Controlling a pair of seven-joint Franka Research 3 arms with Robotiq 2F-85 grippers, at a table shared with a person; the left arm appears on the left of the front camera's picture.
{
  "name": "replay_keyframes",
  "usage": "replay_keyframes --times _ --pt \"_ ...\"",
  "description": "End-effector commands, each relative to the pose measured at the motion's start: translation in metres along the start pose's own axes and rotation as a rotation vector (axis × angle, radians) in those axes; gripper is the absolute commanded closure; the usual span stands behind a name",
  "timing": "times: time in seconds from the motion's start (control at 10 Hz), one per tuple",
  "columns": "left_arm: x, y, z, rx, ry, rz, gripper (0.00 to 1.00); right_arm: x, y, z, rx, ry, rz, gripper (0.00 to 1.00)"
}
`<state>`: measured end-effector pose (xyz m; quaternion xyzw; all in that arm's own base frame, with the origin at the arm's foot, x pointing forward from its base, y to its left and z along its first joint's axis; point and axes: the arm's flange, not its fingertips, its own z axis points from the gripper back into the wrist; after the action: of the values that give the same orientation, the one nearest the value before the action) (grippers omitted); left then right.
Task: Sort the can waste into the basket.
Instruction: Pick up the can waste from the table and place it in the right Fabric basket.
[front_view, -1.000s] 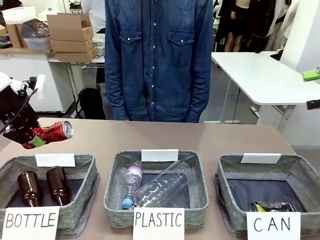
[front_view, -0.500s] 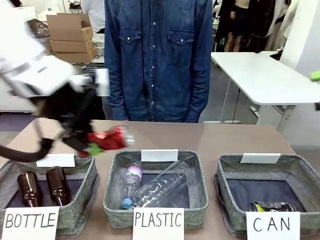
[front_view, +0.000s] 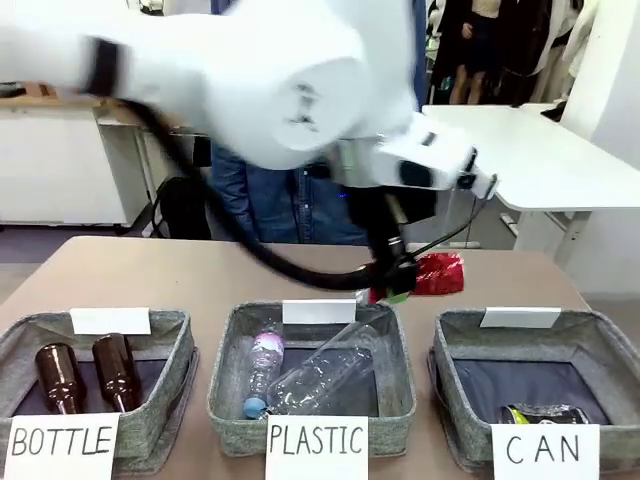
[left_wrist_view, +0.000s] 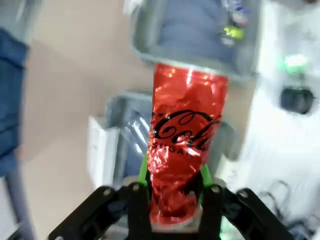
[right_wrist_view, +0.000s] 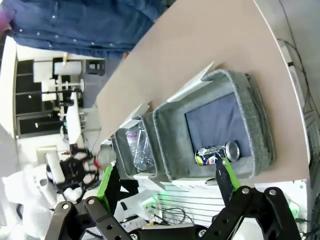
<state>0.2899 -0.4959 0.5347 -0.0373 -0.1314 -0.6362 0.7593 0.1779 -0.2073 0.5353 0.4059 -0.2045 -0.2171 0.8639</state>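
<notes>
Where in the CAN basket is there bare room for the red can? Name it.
The CAN basket has bare dark lining across its far and middle floor. Its near edge is taken: the dark can lies there behind the sign. The left gripper holds the red can above the table behind it.

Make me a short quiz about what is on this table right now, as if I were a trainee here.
1. True or false: the left end effector is shut on the red can.
2. Which basket holds the dark can? A) BOTTLE B) PLASTIC C) CAN
3. Fill in: the BOTTLE basket holds two brown ____ bottles.

Key
1. True; its green pads squeeze the can's lower end.
2. C, the CAN basket.
3. glass
</notes>
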Motion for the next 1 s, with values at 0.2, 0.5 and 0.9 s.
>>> replay_keyframes --times 0.2,0.5,0.9 --pt "0.127 -0.008 -0.055 -0.012 0.202 0.034 0.60 0.007 0.025 -0.024 0.017 0.022 0.042 0.00" --pt "0.131 -0.031 -0.066 -0.052 0.187 -0.010 0.60 0.007 0.025 -0.024 0.017 0.022 0.042 0.00" --pt "0.116 -0.037 -0.069 -0.126 0.053 -0.524 0.60 0.007 0.025 -0.024 0.017 0.022 0.042 0.00"
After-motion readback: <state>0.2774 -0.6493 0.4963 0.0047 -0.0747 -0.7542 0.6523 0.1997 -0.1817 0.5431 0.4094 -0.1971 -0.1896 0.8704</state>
